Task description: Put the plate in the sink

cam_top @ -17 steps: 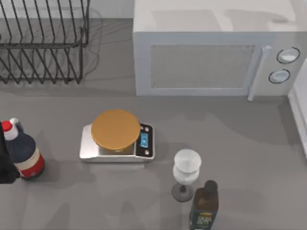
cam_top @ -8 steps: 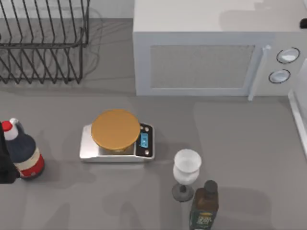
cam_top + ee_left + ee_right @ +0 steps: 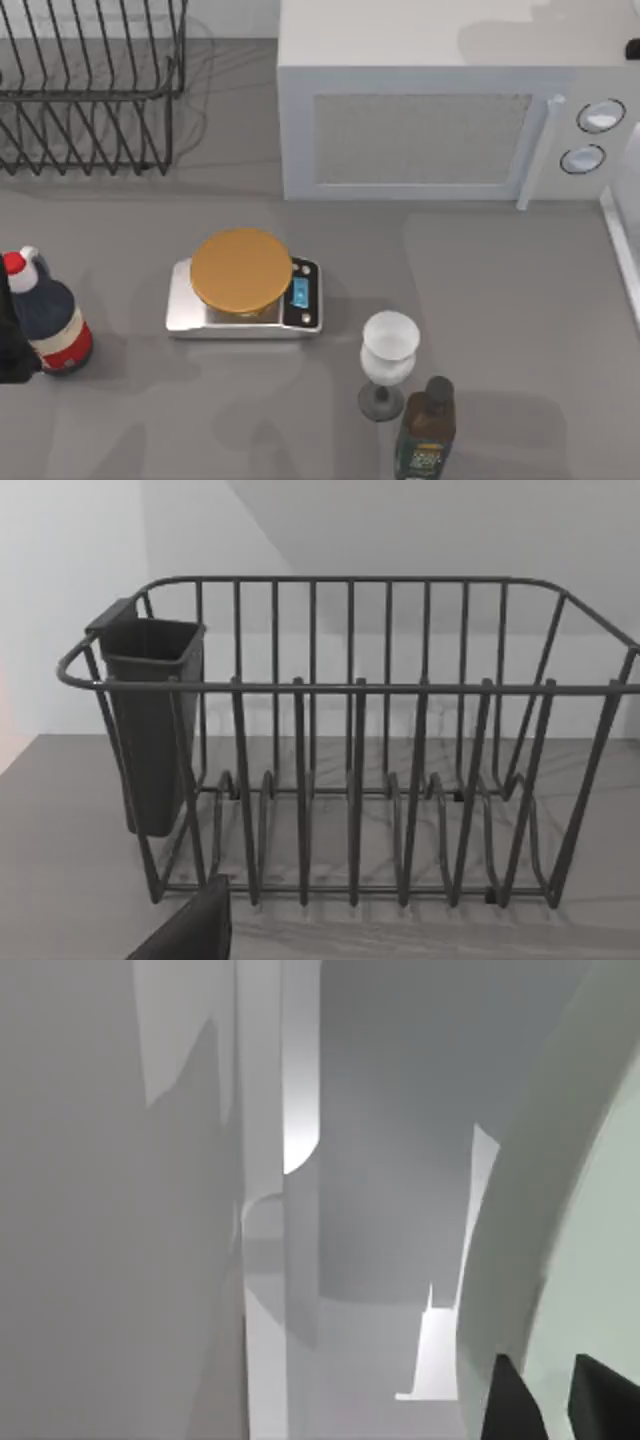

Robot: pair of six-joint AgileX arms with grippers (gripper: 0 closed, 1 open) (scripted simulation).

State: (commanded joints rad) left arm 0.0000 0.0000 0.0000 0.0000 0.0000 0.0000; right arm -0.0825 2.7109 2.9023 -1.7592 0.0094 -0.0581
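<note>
In the right wrist view the pale mint-green plate (image 3: 600, 1210) stands on edge close to the camera. My right gripper (image 3: 548, 1385) is shut on the plate's rim, one dark finger on each side. Beyond it run the thick white rim of the sink (image 3: 262, 1110) and the grey basin walls. In the top view the sink's white rim (image 3: 622, 250) lies along the right edge, and a small dark part of the right arm (image 3: 633, 47) shows above the microwave's far right corner. My left arm (image 3: 10, 345) is parked at the left edge.
A white microwave (image 3: 440, 110) stands at the back, next to the sink. A black wire dish rack (image 3: 85, 85) is at the back left. A scale with an orange-brown disc (image 3: 242, 268) sits mid-table. A wine glass (image 3: 388, 362) and an oil bottle (image 3: 425, 435) stand at the front, and a red-capped bottle (image 3: 48, 318) stands at the left edge.
A dark part of the right arm has come into sight at the top view's right edge, and the shadow on the microwave's top has shifted. The left arm has not moved.
</note>
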